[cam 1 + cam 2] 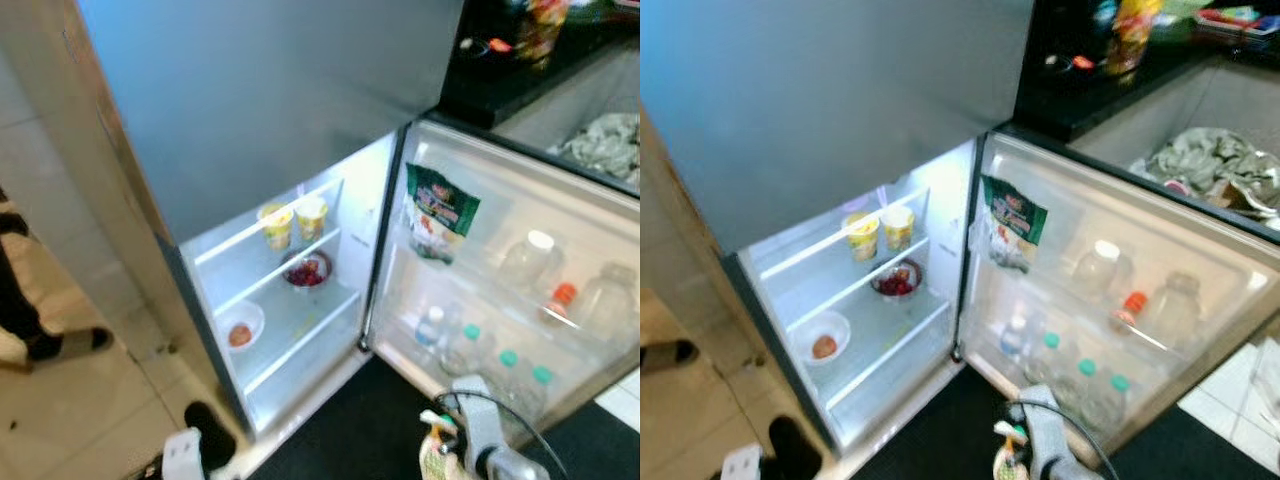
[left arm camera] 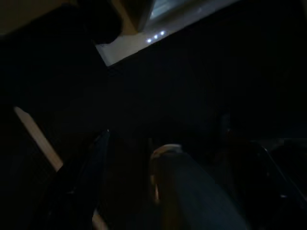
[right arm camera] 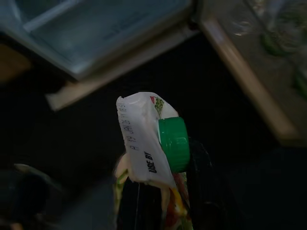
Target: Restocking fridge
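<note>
Left eye view looks down on a grey fridge [image 1: 270, 100] standing with its lower door [image 1: 520, 290] swung wide open toward the robot's right, the lit compartment in plain sight. Beyond the door, a dark worktop [image 1: 520, 70] carries blurred colourful items, and crumpled grey cloth [image 1: 605, 145] lies in a recess beside it. Inside the fridge, two yellow cups [image 1: 292, 222] stand side by side on the upper wire shelf; on the shelf beneath, a bowl of red fruit [image 1: 307, 270] sits near the back and a white bowl holding one orange-brown item [image 1: 240, 327] sits nearer the front edge. On the door, a green snack bag [image 1: 438, 213] stands in the top rack, clear jars [image 1: 530, 262] and a red-capped bottle [image 1: 560, 298] share that rack, and green-capped water bottles [image 1: 480, 350] line the bottom rack. A black mat [image 1: 350, 430] covers the floor before the fridge, with pale tile to the left. Low at the frame's right edge, the right gripper [image 3: 158, 191] is clenched around a white carton with a green screw cap [image 3: 153, 143], held above the mat just in front of the door's bottom rack. Left wrist view is very dark; the left gripper [image 2: 129, 191] hangs over the mat, and whether its fingers are parted cannot be told.
</note>
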Robot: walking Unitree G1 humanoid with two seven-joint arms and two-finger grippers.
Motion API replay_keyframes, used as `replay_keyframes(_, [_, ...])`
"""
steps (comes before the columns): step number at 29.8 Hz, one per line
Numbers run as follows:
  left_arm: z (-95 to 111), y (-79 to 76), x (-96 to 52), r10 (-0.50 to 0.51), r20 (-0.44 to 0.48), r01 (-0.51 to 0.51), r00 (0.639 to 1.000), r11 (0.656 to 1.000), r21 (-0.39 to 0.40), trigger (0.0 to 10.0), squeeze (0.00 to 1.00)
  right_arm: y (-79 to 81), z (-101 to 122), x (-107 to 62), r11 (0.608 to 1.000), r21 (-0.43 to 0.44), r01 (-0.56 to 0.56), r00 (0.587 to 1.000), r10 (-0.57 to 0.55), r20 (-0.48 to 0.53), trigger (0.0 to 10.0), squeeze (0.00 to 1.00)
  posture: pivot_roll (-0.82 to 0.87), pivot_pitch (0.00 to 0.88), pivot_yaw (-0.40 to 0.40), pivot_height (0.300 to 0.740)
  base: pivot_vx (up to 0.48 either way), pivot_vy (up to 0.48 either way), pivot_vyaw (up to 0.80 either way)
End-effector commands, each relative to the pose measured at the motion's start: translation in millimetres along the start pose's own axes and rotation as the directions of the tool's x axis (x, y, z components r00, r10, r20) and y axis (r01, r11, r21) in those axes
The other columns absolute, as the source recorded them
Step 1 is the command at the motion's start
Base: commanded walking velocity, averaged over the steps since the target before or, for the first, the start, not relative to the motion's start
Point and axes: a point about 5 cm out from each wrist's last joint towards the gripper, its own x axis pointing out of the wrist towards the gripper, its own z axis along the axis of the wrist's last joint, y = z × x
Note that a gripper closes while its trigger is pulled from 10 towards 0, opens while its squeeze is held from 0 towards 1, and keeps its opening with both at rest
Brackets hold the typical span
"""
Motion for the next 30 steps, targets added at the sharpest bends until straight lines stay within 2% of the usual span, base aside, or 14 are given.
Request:
replay_keyframes(1, [4, -1.2, 0.7, -0.016, 0.014, 0.016, 1.000, 1.000, 0.003, 10.0, 0.00, -3.4, 7, -0.6, 1.000, -0.010, -0.003, 1.000, 0.004, 0.028, 10.0, 0.00, -0.04, 0.000, 0.033, 0.740, 0.000, 0.000, -0.79])
replay_keyframes(9, [15, -9.4, 3.7, -0.078, 0.045, 0.078, 0.996, 0.997, -0.004, 10.0, 0.00, 3.1, 37, 3.3, 0.994, -0.066, -0.083, 0.990, 0.090, 0.105, 10.0, 0.00, -0.03, 0.000, 0.032, 0.740, 0.000, 0.000, -0.79])
replay_keyframes(16, [41, -14.9, 5.6, -0.188, 0.122, 0.190, 0.975, 0.982, -0.005, 10.0, 0.00, 10.0, 67, 2.5, 0.966, -0.140, -0.219, 0.954, 0.242, 0.179, 10.0, 0.00, -0.04, 0.000, 0.033, 0.740, 0.000, 0.000, -0.79])
replay_keyframes(21, [54, -11.9, 5.5, -0.184, 0.150, 0.184, 0.971, 0.983, 0.016, 10.0, 0.00, 9.3, 76, 2.2, 0.963, -0.171, -0.208, 0.951, 0.240, 0.194, 10.0, 0.00, -0.04, 0.000, 0.033, 0.740, 0.000, 0.000, -0.73])
replay_keyframes(26, [55, -11.4, 5.5, -0.180, 0.152, 0.179, 0.972, 0.984, 0.021, 10.0, 0.00, 9.2, 78, 2.3, 0.963, -0.186, -0.196, 0.953, 0.232, 0.196, 10.0, 0.00, -0.04, 0.000, 0.032, 0.740, 0.000, 0.000, -0.10])
replay_keyframes(30, [45, -13.6, 6.2, -0.160, 0.122, 0.159, 0.980, 0.987, 0.018, 10.0, 0.00, 22.0, 84, 5.4, 0.949, -0.222, -0.225, 0.939, 0.272, 0.211, 10.0, 0.00, -0.04, 0.000, 0.031, 0.740, 0.000, 0.000, 0.00])
